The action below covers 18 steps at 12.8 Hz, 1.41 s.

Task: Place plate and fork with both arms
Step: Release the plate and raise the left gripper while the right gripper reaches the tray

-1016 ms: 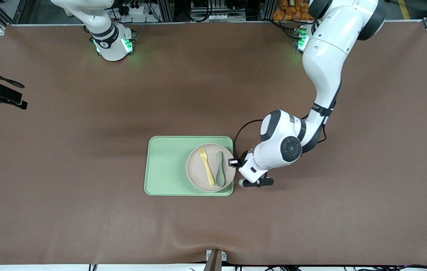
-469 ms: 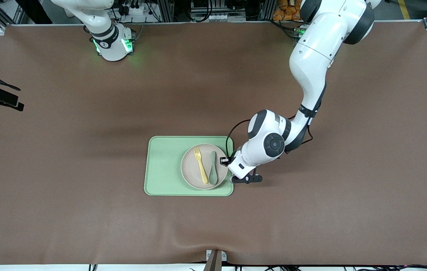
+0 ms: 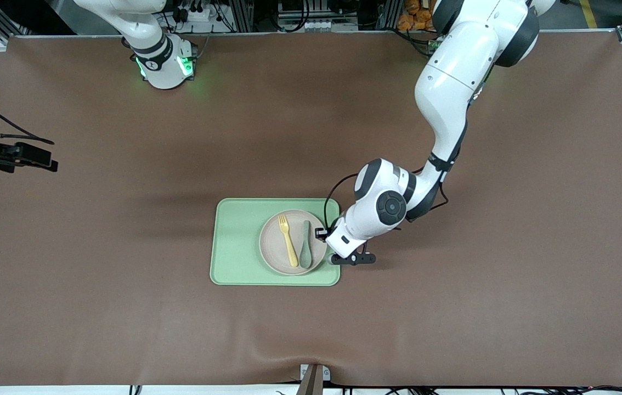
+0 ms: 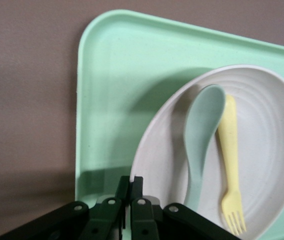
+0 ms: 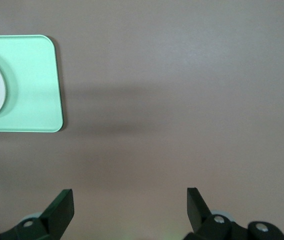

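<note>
Plate point(image 4: 262, 150) rim hidden where left claw point(image 4: 131, 192) pinches it.

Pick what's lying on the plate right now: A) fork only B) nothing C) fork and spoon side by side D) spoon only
C: the front view shows the pale-yellow fork and the teal-green spoon lying side by side on the plate, which sits on the light-green tray; the left wrist view shows the same pair.
</note>
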Motion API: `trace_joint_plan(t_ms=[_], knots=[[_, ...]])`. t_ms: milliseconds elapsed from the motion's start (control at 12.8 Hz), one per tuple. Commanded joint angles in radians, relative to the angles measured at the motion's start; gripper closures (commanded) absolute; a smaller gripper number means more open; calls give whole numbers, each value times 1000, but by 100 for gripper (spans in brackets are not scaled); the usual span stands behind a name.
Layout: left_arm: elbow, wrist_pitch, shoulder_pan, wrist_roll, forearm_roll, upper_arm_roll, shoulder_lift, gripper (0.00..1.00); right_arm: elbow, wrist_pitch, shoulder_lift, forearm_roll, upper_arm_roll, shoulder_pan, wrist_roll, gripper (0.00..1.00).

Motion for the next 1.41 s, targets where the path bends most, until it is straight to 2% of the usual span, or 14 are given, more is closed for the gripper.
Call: trace_joint_plan(t_ms=[0, 235, 547, 704, 860, 1095, 1329], knots=[[20, 4, -13, -13, 11, 15, 0, 0, 22, 44, 59, 74, -1, 46, 4, 0], [18, -55, 3, -16, 48, 26, -55, 0, 30, 112, 103, 67, -3, 127, 65, 0], [11, -345, 19, -8, 146, 125, -263, 0, 31, 213, 176, 66, -3, 238, 223, 0], [11, -468, 97, -2, 186, 135, -343, 0, 37, 315, 221, 65, -3, 301, 236, 0], [11, -641, 191, 21, 224, 136, -424, 0, 123, 376, 318, 68, -3, 356, 309, 0], [6, -732, 291, 121, 252, 136, -540, 0, 273, 454, 487, 51, -6, 445, 322, 4], [-56, -794, 323, 116, 272, 135, -638, 0, 292, 575, 567, 50, -6, 498, 312, 9]])
